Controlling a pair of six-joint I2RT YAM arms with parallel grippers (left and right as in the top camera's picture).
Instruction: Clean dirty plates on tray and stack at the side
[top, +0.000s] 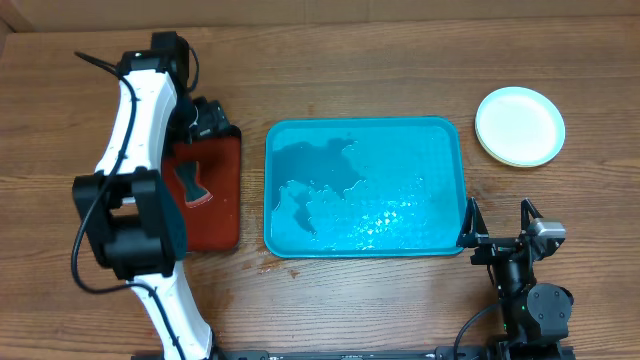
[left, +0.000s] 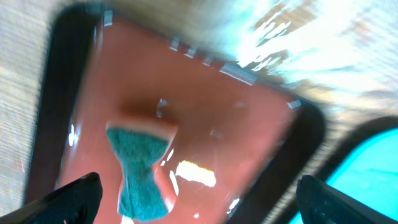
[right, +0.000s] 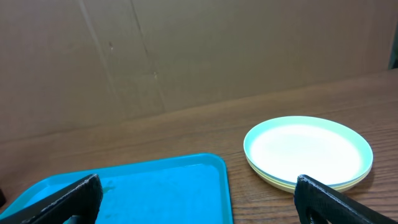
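So the plates (top: 519, 126) are stacked flat, face up, on the wooden surface (top: 340, 300) off the far right corner of the turquoise tray (top: 420, 150), not touching it, wood showing all round. Pale mint one on top, yellow-green rim under it. They're round, so no long axis; the tray's runs left-right. The right arm (top: 540, 305) sits low at the tray's near right corner, right fingers (top: 468, 220) spread open, holding nothing, one tip just beside the rim. The left arm (top: 135, 120) arches over the dark red tray (top: 220, 215), left fingers (left: 68, 199) wide apart above the sponge (left: 140, 174) lying in it.
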